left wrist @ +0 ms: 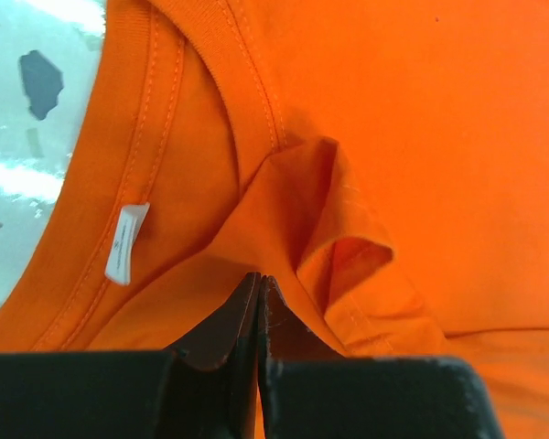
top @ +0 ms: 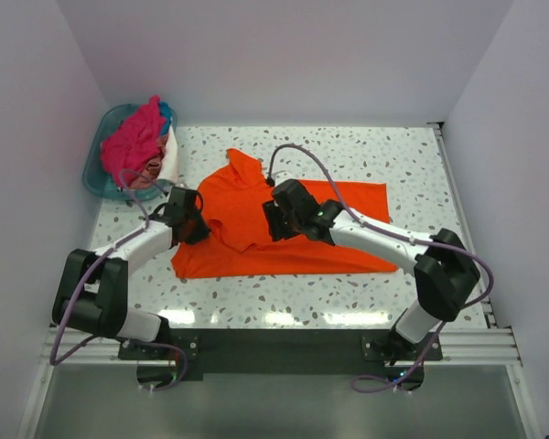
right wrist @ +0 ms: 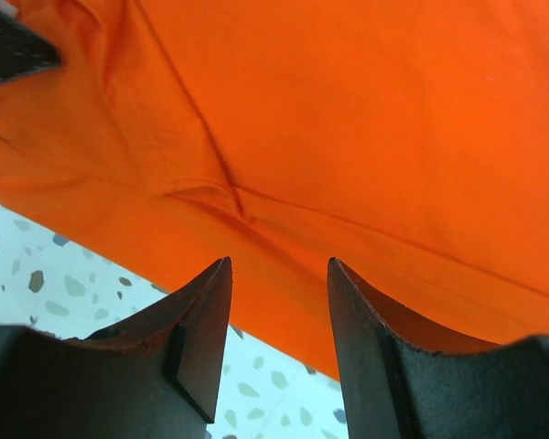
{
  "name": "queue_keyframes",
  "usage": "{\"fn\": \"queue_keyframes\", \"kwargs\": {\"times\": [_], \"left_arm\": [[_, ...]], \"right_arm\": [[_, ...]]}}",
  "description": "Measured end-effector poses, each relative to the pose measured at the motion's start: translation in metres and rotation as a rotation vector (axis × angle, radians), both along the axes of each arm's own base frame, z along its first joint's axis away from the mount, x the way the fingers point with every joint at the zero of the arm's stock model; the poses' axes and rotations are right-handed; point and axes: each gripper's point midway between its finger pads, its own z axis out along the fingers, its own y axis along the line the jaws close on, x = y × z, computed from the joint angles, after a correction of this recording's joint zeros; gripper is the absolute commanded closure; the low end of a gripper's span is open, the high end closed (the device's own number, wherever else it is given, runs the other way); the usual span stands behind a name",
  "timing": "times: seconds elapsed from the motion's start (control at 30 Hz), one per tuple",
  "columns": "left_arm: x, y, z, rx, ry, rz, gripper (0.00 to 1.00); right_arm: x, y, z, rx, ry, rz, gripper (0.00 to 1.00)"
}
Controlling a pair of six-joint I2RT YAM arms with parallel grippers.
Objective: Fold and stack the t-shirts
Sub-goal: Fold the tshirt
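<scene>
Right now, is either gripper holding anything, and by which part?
The left gripper is shut but empty, just over the bright orange cloth t-shirt beside its collar; the right gripper is open, empty.

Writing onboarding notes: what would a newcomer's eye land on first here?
The bright orange t-shirt lies mid-table, partly folded. The left hand is shut and empty near its collar, while the right hand hovers open just above the cloth. At the far left corner, a teal basket is heaped with clothes, a magenta-pink shirt on top.

We see a matt orange cloth shirt (top: 284,256) on a glossy speckled table (top: 403,155); the basket (top: 95,174) looks smooth plastic.
</scene>
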Motion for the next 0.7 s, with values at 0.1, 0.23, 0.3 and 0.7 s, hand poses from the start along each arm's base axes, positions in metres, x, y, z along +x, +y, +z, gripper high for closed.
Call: {"fn": "queue_keyframes", "kwargs": {"times": [0.1,0.23,0.3,0.7], "left_arm": [[0.006,-0.003,-0.011,-0.002,0.022,-0.006,0.95],[0.017,-0.010,-0.014,-0.024,0.016,-0.019,0.92],[0.025,-0.014,-0.012,-0.039,-0.002,-0.027,0.90],[0.069,-0.044,-0.005,-0.147,-0.083,-0.090,0.86]], "right_arm": [[0.000,0.024,-0.003,-0.012,-0.012,0.053,0.51],[-0.001,0.042,-0.009,-0.025,-0.016,0.096,0.51],[-0.001,0.044,-0.013,-0.033,-0.013,0.102,0.51],[0.004,0.048,-0.024,-0.056,-0.007,0.105,0.50]]}}
